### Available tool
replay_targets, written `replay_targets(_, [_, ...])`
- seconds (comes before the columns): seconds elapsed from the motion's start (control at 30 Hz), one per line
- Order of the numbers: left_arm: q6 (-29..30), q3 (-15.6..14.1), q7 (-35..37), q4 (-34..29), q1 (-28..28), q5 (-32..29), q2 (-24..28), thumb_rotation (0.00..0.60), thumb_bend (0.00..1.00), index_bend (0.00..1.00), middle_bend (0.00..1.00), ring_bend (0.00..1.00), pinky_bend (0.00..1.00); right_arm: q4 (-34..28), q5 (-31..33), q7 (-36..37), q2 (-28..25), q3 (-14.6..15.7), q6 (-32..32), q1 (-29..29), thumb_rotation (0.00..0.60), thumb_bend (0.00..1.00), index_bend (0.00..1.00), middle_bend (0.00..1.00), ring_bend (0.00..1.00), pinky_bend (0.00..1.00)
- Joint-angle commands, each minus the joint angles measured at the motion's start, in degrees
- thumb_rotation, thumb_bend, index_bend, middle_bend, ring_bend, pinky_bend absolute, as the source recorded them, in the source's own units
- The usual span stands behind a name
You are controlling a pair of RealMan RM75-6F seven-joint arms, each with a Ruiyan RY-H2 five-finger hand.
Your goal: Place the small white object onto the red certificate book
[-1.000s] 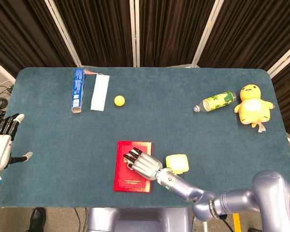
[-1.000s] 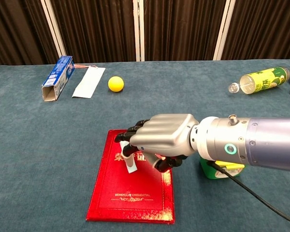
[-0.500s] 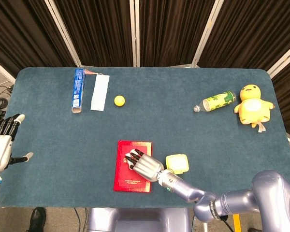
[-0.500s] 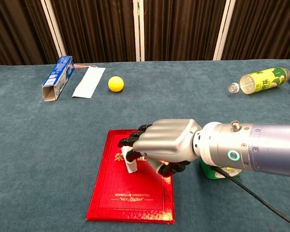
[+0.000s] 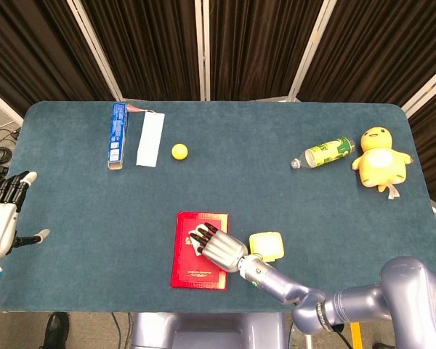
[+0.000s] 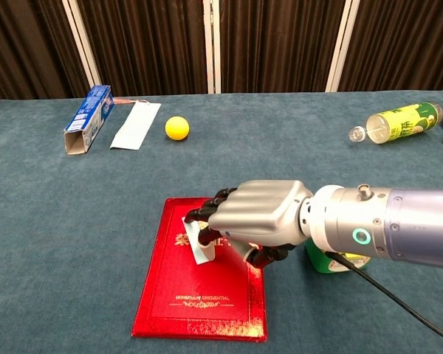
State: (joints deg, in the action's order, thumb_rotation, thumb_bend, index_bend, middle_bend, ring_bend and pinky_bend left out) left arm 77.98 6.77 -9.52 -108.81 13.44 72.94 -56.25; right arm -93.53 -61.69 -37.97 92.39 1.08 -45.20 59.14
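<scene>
The red certificate book lies flat near the table's front edge. My right hand hovers low over its upper half, fingers curled downward. In the chest view the small white object sits under the fingertips, lying flat on the book's cover. The hand touches it but does not hold it. The head view shows part of the white object under the fingertips. My left hand hangs at the table's left edge, fingers spread and empty; the chest view does not show it.
A yellow-green container stands just right of the book, behind my right wrist. Farther back are a yellow ball, a blue box, a white sheet, a green bottle and a yellow plush.
My right hand has sunk a little and shifted slightly toward the near right. The white object still lies flat on the book. The left hand is unchanged.
</scene>
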Motion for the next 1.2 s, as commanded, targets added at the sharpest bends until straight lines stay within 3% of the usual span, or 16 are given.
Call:
replay_targets(0.03, [-0.1, 0.0, -0.1, 0.0, 0.1, 0.0, 0.0, 0.6, 0.0, 0.0, 0.0, 0.0, 0.0, 0.3, -0.1, -0.2, 0.2, 0.2, 0.1, -0.1, 0.6, 1.0, 0.35, 0.0, 0.0, 0.0])
replay_targets(0.33, [-0.2, 0.0, -0.1, 0.0, 0.0, 0.1, 0.0, 0.6, 0.0, 0.0, 0.0, 0.0, 0.0, 0.5, -0.7, 0.2, 0.2, 0.0, -0.1, -0.3, 0.6, 1.0, 0.37, 0.0, 0.0, 0.0])
replay_targets(0.5, [-0.3, 0.1, 0.0, 0.1, 0.1, -0.1, 0.1, 0.6, 0.0, 0.0, 0.0, 0.0, 0.0, -0.8, -1.7, 1.6, -0.7, -1.5, -1.3, -0.6, 0.6, 1.0, 0.37, 0.0, 0.0, 0.0])
replay_targets(0.77, [-0.5, 0.1, 0.0, 0.3, 0.0, -0.5, 0.1, 0.6, 0.0, 0.0, 0.0, 0.0, 0.0, -6.7, -4.7, 4.0, -6.1, -4.4, -5.4, -1.8, 0.6, 1.0, 0.36, 0.0, 0.0, 0.0])
replay_targets(0.87, [-0.4, -0.1, -0.2, 0.3, -0.1, -0.4, 0.1, 0.6, 0.0, 0.0, 0.0, 0.0, 0.0, -10.3, -7.3, 5.7, -11.0, -4.7, -8.9, -3.8, 0.6, 1.0, 0.28, 0.0, 0.0, 0.0])
replay_targets(0.93, [-0.2, -0.2, -0.3, 0.2, -0.3, -0.1, 0.1, 0.6, 0.0, 0.0, 0.0, 0.0, 0.0, -12.1, -9.4, 7.3, -14.4, -4.3, -11.1, -5.6, 0.6, 0.93, 0.22, 0.0, 0.0, 0.0])
replay_targets(1.1, [1.2, -1.0, -0.1, 0.5, -1.2, 1.7, 0.0, 0.6, 0.0, 0.0, 0.0, 0.0, 0.0, -14.8, -16.1, 15.5, -23.9, -1.5, -18.8, -12.6, 0.6, 0.34, 0.11, 0.0, 0.0, 0.0])
replay_targets(1.2, [2.3, -1.5, 0.6, 1.2, -1.9, 3.2, -0.2, 0.6, 0.0, 0.0, 0.0, 0.0, 0.0, -13.8, -19.7, 21.2, -28.0, 0.2, -24.8, -17.8, 0.6, 0.13, 0.08, 0.0, 0.0, 0.0])
